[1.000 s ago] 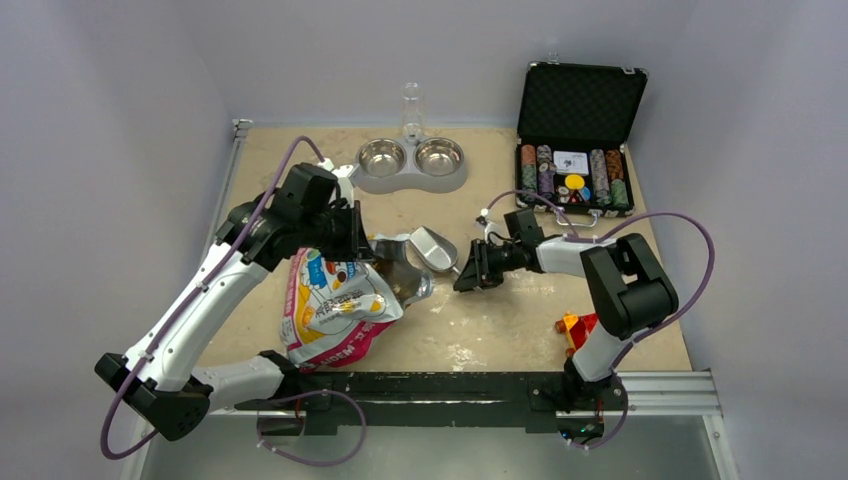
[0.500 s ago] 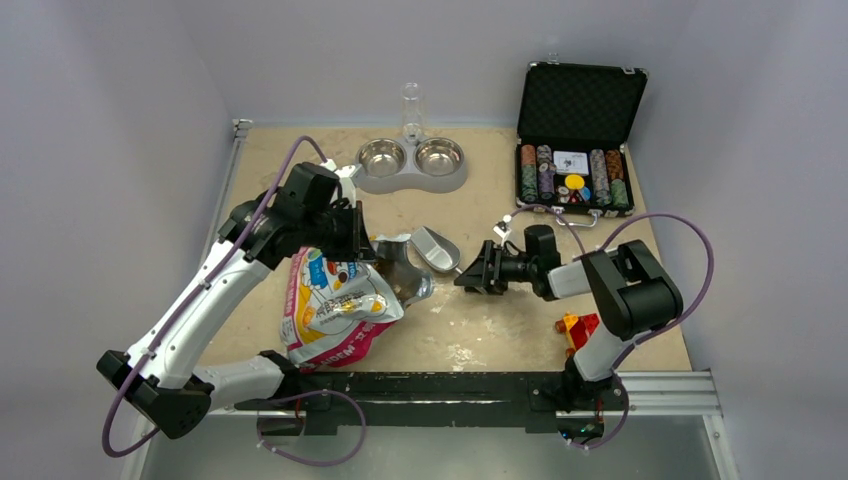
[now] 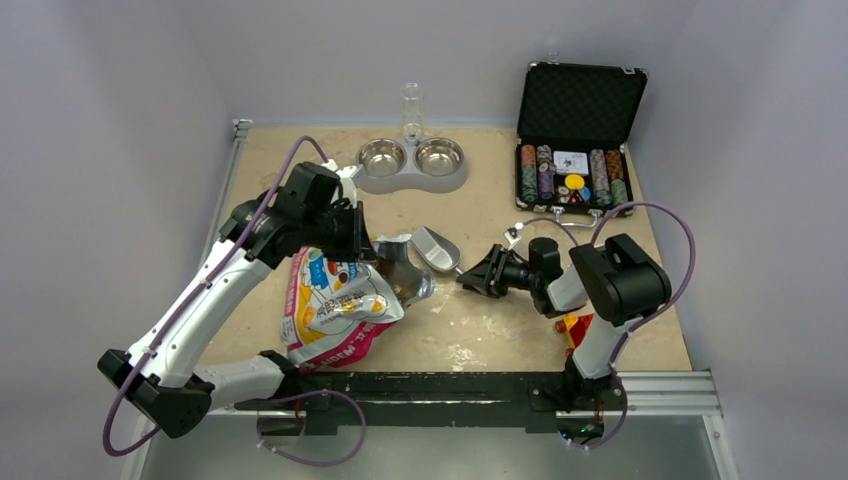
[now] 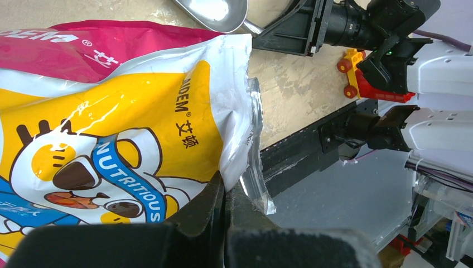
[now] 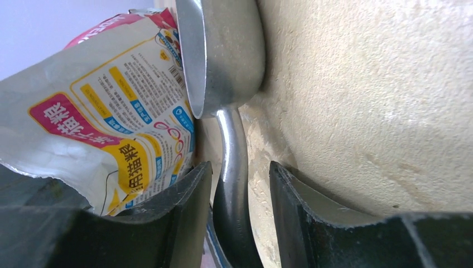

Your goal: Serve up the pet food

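The printed foil bag (image 3: 335,305) lies on the table with its torn silver mouth facing right. Brown kibble shows in the bag's mouth. My left gripper (image 3: 355,235) is shut on the bag's top edge, as the left wrist view (image 4: 226,187) shows on the bag (image 4: 111,111). A metal scoop (image 3: 432,248) lies just right of the bag's mouth. My right gripper (image 3: 470,278) is open. In the right wrist view (image 5: 240,167) its jaws stand on either side of the scoop's handle (image 5: 231,151) with gaps, next to the bag (image 5: 95,111).
A grey double bowl (image 3: 410,162) with two steel dishes and a clear bottle (image 3: 411,110) stands at the back. An open black case of poker chips (image 3: 570,175) is at the back right. A red and yellow toy (image 3: 575,325) sits near my right arm's base.
My right gripper has turned almost on the spot, and its open jaws now straddle the scoop handle. The left gripper and bag have not moved.
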